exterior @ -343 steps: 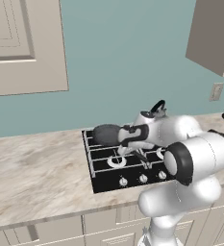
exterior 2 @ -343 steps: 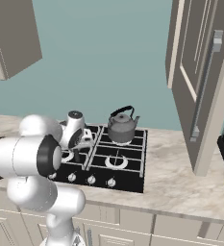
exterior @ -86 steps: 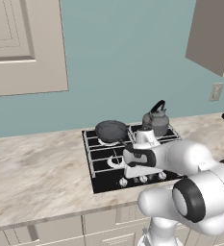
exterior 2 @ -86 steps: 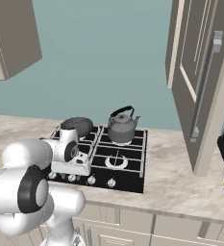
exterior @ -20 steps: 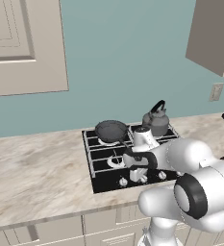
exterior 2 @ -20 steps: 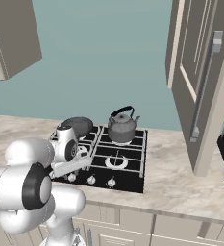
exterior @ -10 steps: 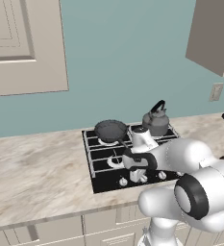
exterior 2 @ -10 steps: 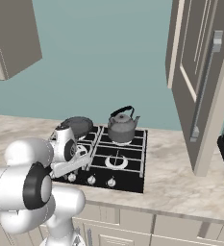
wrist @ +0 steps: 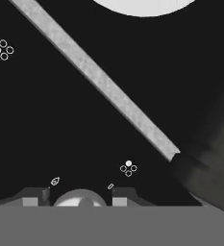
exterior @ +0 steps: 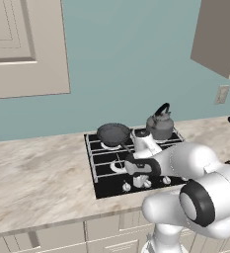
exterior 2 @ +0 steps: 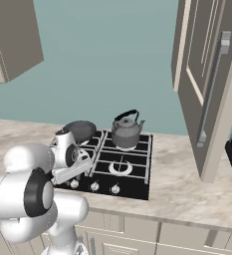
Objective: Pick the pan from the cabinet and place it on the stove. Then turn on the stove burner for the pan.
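black cooktop, pan already down, claw low over a front knob.

dark pan point(exterior: 113, 133) sits on the back left burner of the stove point(exterior: 102, 170), beside the grey kettle point(exterior: 160, 126) on the back right. the gripper point(exterior: 138, 179) hangs down at the front edge. in the hand view its two finger tips point(wrist: 45, 193) stand either side of a round silver knob point(wrist: 80, 198), the jaws partly apart around it, and i cannot tell whether they touch it. so the knob lies straight ahead of the claw, between the tips, while the pan lies well behind it; the coming move looks like a pinch and twist, not a reach.
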